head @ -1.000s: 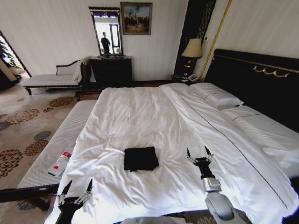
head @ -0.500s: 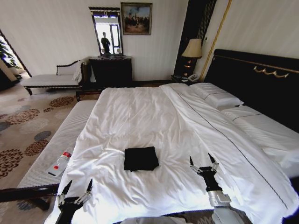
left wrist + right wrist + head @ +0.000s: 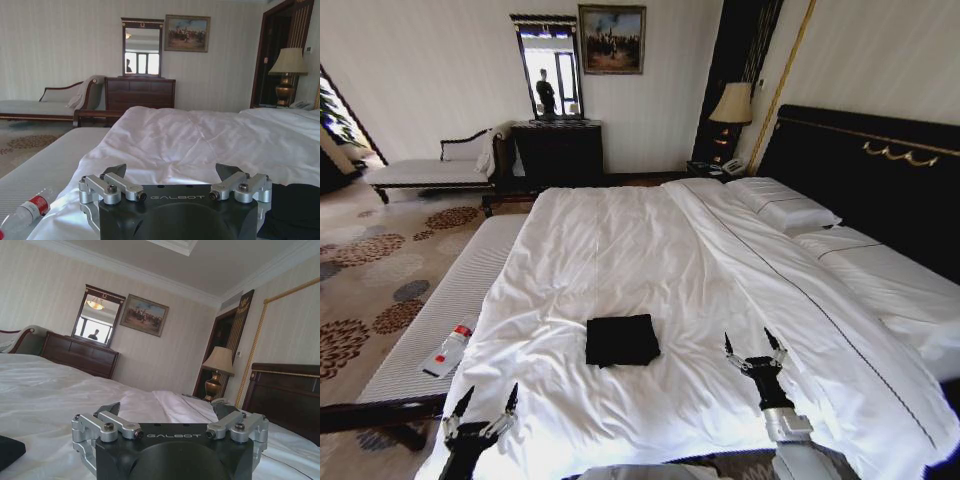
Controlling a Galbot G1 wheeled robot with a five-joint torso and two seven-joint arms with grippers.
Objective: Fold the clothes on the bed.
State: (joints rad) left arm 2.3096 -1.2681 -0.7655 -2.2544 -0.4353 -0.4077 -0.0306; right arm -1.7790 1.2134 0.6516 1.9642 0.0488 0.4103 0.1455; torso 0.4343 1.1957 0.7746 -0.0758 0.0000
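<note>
On the far left, one plastic bottle (image 3: 448, 350) with a red label lies on the pale striped bench (image 3: 430, 325). The left gripper (image 3: 480, 410) hovers at the duvet's near edge, its fingers spread apart. One black T-shirt (image 3: 621, 340), folded into a soft square, rests on the wrinkled white bed (image 3: 650, 250). The right gripper (image 3: 754, 352), fingers also spread, hangs just beside it. Two pillows meet the dark headboard (image 3: 880, 170).

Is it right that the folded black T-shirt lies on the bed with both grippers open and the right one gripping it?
Not quite. In the head view the right gripper is open beside the T-shirt, not gripping it. The left gripper is open; the T-shirt lies folded on the bed.
</note>
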